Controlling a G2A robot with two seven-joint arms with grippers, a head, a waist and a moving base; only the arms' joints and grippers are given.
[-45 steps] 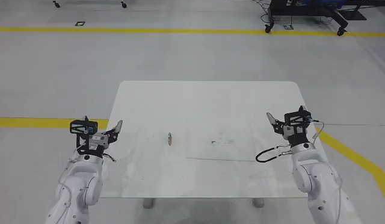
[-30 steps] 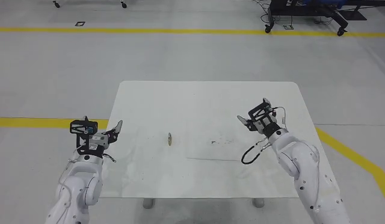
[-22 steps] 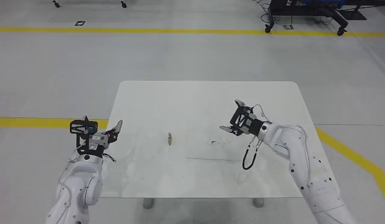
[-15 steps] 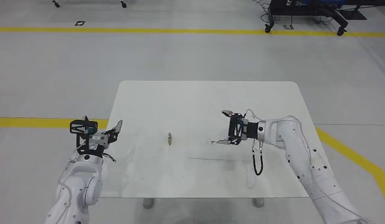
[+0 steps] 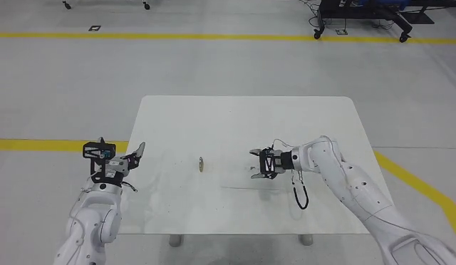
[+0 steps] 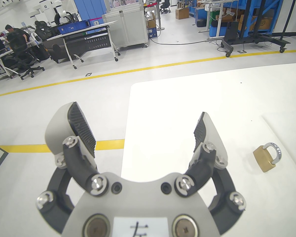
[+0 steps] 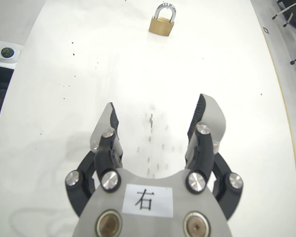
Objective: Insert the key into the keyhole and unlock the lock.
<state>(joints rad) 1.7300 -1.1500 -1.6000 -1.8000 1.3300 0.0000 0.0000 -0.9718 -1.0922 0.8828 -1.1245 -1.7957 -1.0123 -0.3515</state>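
Progress: nothing gripped | padlock (image 7: 162,23) is lying closed on counter (image 5: 285,122) | right end effector (image 7: 157,104), spread, is hovering well apart from padlock, over what seems the key (image 7: 151,120) | left end effector (image 6: 139,110), spread too, is waiting off padlock's opposite side | pickup, insertion, turning remaining.

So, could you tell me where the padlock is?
In the top view, the padlock lies on the table, left of centre, between the left gripper and right gripper.

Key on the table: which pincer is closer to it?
Right. The right pincer is open, with the key lying on the table right by its tips. The left pincer is far off at the table's edge, past the padlock.
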